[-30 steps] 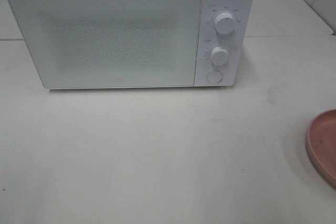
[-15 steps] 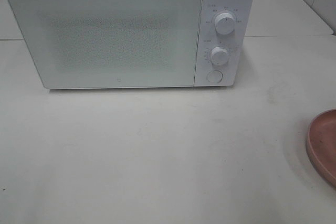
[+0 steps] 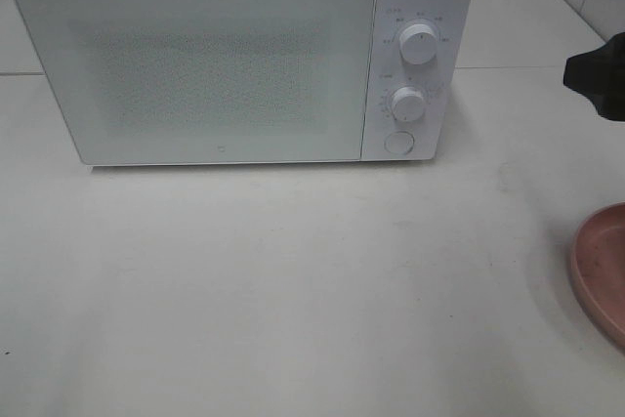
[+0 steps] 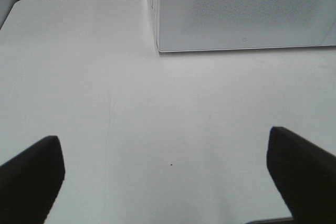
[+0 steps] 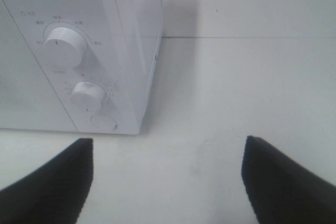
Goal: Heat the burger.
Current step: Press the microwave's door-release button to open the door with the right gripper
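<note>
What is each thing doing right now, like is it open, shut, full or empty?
Microwave: door shut.
Pink plate: the part in view is empty; the rest is cut off at the edge.
Left gripper: open, holding nothing.
Right gripper: open, holding nothing.
Burger: not in view.

right gripper: I see its dark tip newly entered at the high view's edge
pink plate: now below the tip, apart
</note>
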`<act>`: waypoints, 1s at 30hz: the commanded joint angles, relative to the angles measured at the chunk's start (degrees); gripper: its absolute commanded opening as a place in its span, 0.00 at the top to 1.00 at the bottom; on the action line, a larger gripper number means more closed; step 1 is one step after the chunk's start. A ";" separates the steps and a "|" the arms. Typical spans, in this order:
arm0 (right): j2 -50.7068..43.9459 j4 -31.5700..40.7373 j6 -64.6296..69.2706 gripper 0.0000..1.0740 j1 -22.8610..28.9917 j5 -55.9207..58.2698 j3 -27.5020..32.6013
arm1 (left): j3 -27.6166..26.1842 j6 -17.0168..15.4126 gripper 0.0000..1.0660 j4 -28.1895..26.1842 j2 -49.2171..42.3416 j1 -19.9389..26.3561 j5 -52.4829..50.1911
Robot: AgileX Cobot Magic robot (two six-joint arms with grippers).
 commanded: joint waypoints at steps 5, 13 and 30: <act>4.58 0.11 -0.29 0.30 -0.17 -21.54 6.99 | 0.23 -0.29 0.06 -0.17 -1.60 -0.34 -0.57; 9.74 9.91 -3.84 0.30 0.23 -38.85 13.12 | 0.23 -0.29 0.06 -0.17 -1.60 -0.34 -0.57; 26.30 39.88 -20.00 0.30 28.36 -61.88 15.53 | 0.23 -0.29 0.06 -0.17 -1.60 -0.34 -0.57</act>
